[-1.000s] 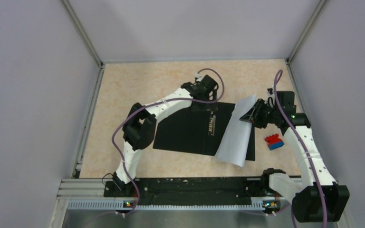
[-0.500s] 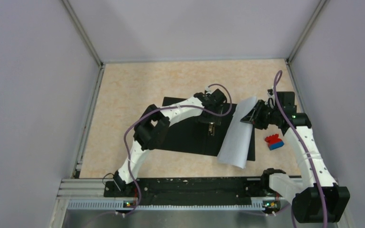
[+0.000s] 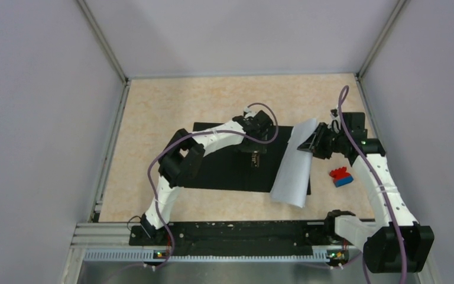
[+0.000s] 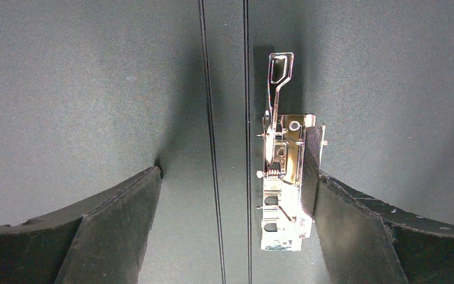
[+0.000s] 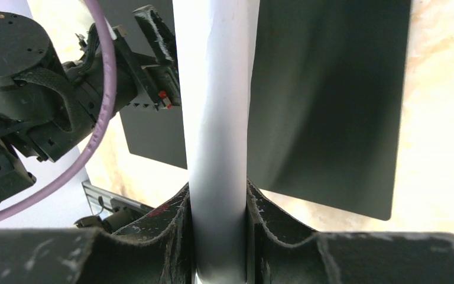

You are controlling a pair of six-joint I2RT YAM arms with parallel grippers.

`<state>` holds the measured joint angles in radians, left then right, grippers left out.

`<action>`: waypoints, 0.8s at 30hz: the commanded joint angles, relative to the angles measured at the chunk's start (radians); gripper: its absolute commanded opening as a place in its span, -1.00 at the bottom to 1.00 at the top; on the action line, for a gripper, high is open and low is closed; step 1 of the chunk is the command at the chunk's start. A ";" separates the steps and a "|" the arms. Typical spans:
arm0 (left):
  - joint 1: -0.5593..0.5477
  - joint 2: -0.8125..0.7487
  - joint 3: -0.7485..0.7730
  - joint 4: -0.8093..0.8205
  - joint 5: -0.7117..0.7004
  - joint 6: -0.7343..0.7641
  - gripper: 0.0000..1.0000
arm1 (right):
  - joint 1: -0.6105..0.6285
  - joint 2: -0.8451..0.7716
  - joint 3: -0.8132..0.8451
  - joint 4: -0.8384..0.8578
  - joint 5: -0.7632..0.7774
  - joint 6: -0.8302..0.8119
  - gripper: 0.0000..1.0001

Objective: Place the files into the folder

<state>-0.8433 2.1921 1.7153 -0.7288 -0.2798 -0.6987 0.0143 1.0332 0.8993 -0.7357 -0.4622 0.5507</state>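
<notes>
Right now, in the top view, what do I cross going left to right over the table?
folder's left cover → left gripper → files → red-and-blue block. The right gripper overlaps the files, so it is left out.

Even, diffuse light noted; files (image 5: 216, 118) overexposed in right wrist view; soft shadows seen on folder (image 4: 94, 89)

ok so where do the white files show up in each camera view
top external: the files slope across the folder's right part, top end in the right fingers.
left wrist: not in it; just the folder's black inside and metal clip.
right wrist: centre, a white curled band pinched between the fingers.
shared landmark: the folder's black inside.
</notes>
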 commanded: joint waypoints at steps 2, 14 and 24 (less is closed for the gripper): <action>0.081 -0.063 -0.136 -0.010 -0.017 0.009 0.97 | -0.010 0.042 0.051 0.087 -0.050 0.004 -0.41; 0.149 -0.210 -0.317 0.036 0.027 0.128 0.97 | 0.135 0.193 0.119 0.244 -0.042 0.079 -0.41; 0.155 -0.290 -0.198 -0.022 0.100 0.167 0.97 | 0.172 0.311 0.222 0.300 -0.111 0.105 -0.40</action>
<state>-0.6933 1.9789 1.4204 -0.6899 -0.2005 -0.5690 0.1722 1.3235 1.0576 -0.4904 -0.5323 0.6411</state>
